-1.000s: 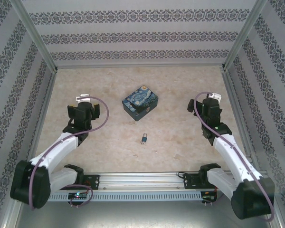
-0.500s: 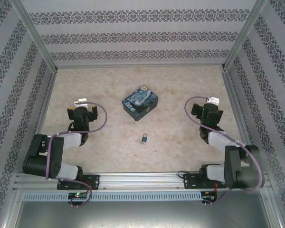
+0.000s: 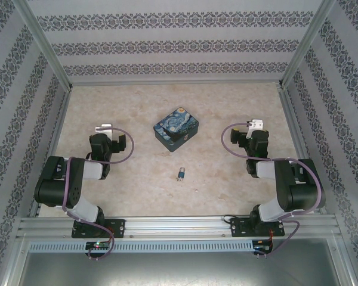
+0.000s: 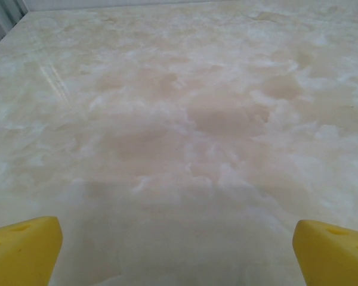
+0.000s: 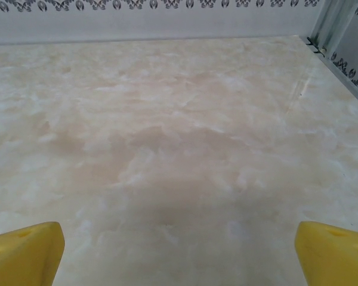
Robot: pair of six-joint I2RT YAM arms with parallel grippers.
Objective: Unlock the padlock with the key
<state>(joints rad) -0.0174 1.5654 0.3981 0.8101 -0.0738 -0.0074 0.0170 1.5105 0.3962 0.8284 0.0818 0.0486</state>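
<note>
Patterned wallpaper (image 3: 179, 47) in grey bands closes in three sides of a pale, marble-look table (image 3: 227, 113), with a metal rail (image 3: 179, 225) running along the bottom of the overhead frame.

The left arm (image 3: 65, 185) is folded up at lower left and the right arm (image 3: 292, 187) at lower right (each trails a looped purple cable), both with their ends pointing up the frame.

A rectangular tin (image 3: 177, 128), painted in swirling blue and yellow, sits a little above the centre, turned at an angle.

The left gripper (image 4: 179, 256) has its jaws spread wide with nothing between them; its yellow fingertips (image 4: 21, 250) sit in the bottom corners of the left wrist view over bare table. The right gripper (image 5: 179, 256) is just as wide apart and also empty.

The padlock (image 3: 182, 173) lies just below the tin, near the middle of the overhead frame, between the two arms and well apart from both. It is tiny and oblong, with a blue body and a silvery end turned toward the bottom of the frame.

The overhead view takes in the tin and padlock. The wrist views look low across mottled table, and the right one also catches the patterned back wall along the top and a metal post (image 5: 325, 24) at upper right.
</note>
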